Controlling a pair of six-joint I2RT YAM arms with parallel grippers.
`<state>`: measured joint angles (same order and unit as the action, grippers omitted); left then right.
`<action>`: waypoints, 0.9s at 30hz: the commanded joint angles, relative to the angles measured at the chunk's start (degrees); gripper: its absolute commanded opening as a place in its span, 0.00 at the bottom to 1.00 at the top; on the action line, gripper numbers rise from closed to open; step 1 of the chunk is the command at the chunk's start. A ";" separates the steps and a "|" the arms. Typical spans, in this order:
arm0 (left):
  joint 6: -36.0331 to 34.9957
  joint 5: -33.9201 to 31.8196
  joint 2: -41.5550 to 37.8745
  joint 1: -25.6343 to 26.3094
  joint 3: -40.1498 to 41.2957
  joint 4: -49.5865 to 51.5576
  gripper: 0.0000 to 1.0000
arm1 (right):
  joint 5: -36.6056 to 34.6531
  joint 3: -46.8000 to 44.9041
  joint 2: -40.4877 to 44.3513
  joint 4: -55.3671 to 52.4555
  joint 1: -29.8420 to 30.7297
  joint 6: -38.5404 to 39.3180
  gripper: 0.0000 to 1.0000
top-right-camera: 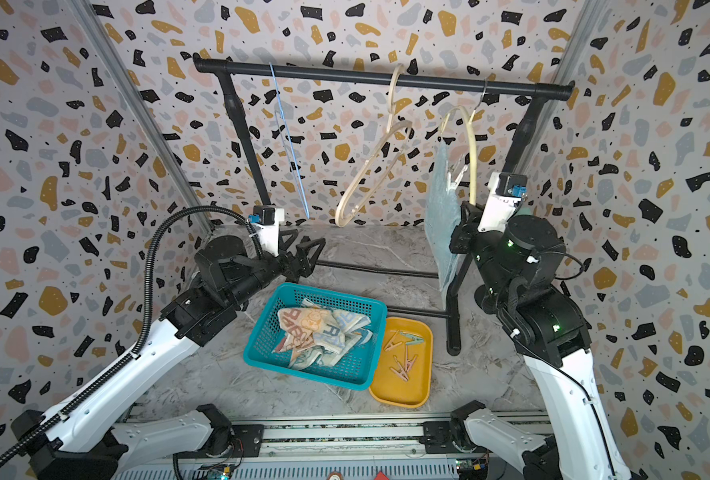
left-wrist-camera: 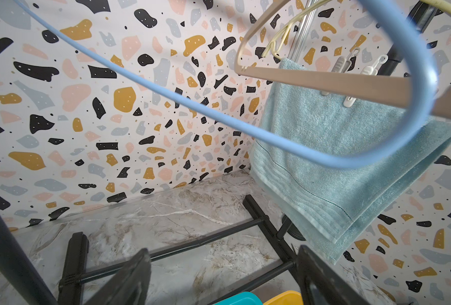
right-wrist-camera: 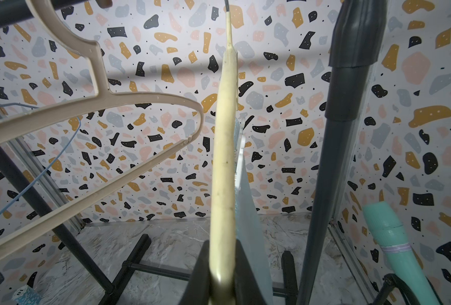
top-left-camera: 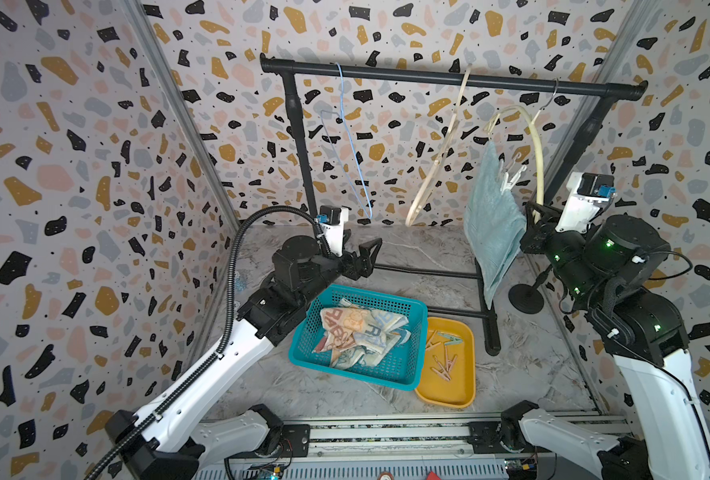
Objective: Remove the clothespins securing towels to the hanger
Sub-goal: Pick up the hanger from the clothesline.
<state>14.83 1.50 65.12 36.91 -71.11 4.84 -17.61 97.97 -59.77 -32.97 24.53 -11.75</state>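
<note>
The right claw point(right-wrist-camera: 222, 266) is clamped on the low end of the cream hanger point(right-wrist-camera: 225, 148), apparently to steady it. On it hangs the light-blue towel point(top-left-camera: 492, 224), pinned by two white clothespins point(top-left-camera: 513, 174). Light, hard and springy, they likely need a pinch on their free tails. The soft terry may swing. The left claw point(top-left-camera: 366, 257) hangs wide open near the teal basket point(top-left-camera: 386, 296).

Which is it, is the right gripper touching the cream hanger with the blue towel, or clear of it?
Touching. The right wrist view shows the right gripper closed on the cream hanger, both fingers pressed against its sides, no gap.
</note>
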 commanded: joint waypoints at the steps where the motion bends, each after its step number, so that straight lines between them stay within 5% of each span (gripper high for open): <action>1: 0.31 0.62 -0.91 -0.24 0.51 -2.38 0.86 | -0.51 0.70 1.48 3.61 0.07 1.18 0.00; 27: 0.04 -0.78 -0.57 -0.26 -0.01 -1.33 0.86 | 3.02 2.21 4.31 14.25 0.07 6.23 0.00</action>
<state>14.81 0.99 65.04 36.91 -71.11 5.06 -15.07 97.93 -56.71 -26.59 24.53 -6.92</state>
